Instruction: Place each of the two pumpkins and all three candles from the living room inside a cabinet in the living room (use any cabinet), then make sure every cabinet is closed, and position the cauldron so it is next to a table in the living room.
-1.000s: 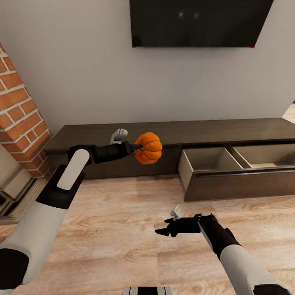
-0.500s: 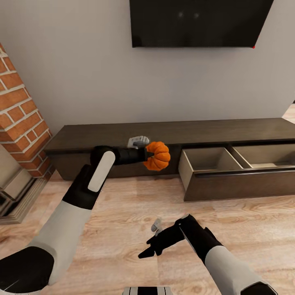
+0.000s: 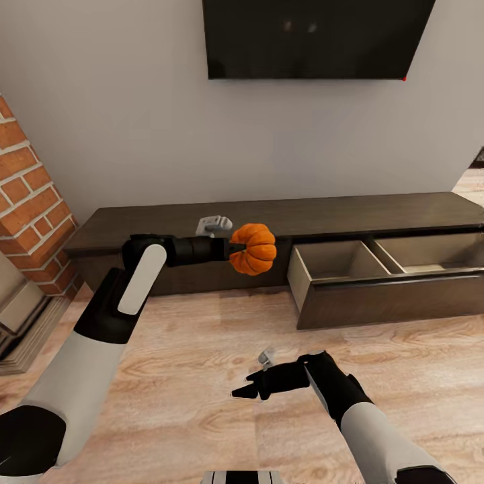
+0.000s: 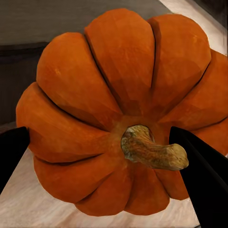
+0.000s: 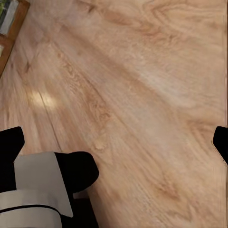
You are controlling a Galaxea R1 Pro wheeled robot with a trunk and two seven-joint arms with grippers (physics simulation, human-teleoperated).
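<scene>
- One pumpkin point(image 3: 253, 249) is up in the air, in front of the closed left part of the cabinet point(image 3: 202, 225), because the left claw point(image 3: 236, 248) is carrying it.
- Two black fingers point(image 4: 202, 175) of the left claw pinch the pumpkin from both sides. Its little stem point(image 4: 151, 149) points back at the wrist, so the claw holds it from the stem end and the round part sticks out in front.
- One drawer point(image 3: 386, 282) of the cabinet is pulled open just to the side of the pumpkin. Its inside is tan and split into boxes, and I see nothing in the parts that show. I think it is open so the pumpkin can go in.
- The pumpkin is not over the drawer yet. I think the arm has to carry it sideways over the nearest box and then lower it.
- The right claw point(image 3: 243, 392) hangs low over the wood floor point(image 3: 188, 376) and holds nothing. Its fingers are spread. It looks like it waits out of the way.
- A black TV point(image 3: 316, 37) hangs on the wall above, and a brick fireplace point(image 3: 30, 195) stands beside the cabinet.
</scene>
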